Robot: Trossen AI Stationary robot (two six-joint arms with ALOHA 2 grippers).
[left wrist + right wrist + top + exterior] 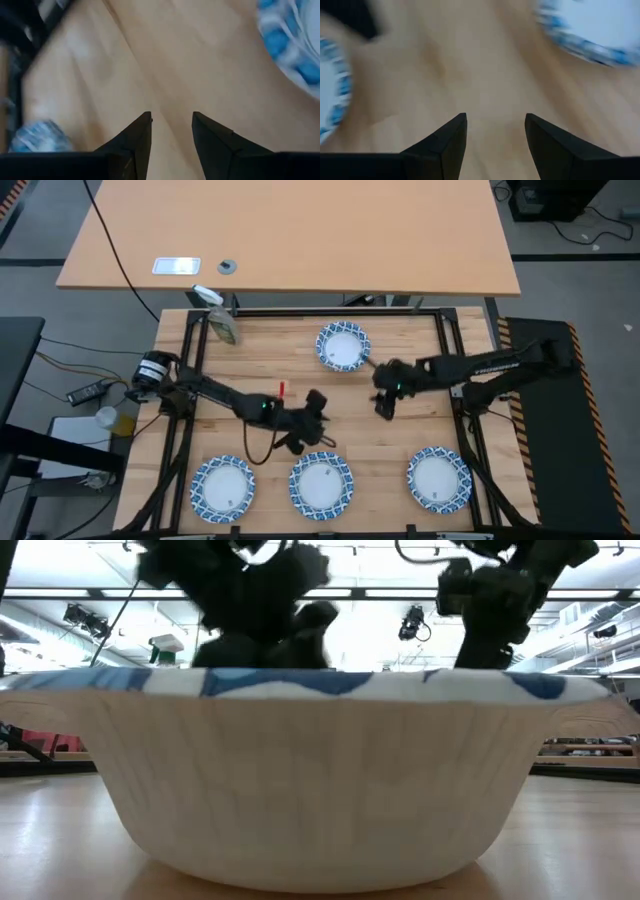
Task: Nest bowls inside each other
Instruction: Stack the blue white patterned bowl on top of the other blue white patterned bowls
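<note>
Four blue-rimmed white bowls stand upright on the wooden table. One bowl [343,346] is at the far middle. Three stand along the near edge: left [222,488], middle [321,485] and right [438,478]. The low view is filled by one bowl [320,780] seen close up. My left gripper [318,412] [171,116] hovers open over bare wood just beyond the middle near bowl. My right gripper [384,405] [496,116] hovers open near the table's middle, on the near right of the far bowl. Nothing is between either pair of fingers.
A spray bottle stands at the far left corner and a small red thing [282,389] is fixed to the left arm. Black frame rails [447,340] border the table. Bare wood lies between the far bowl and the near row.
</note>
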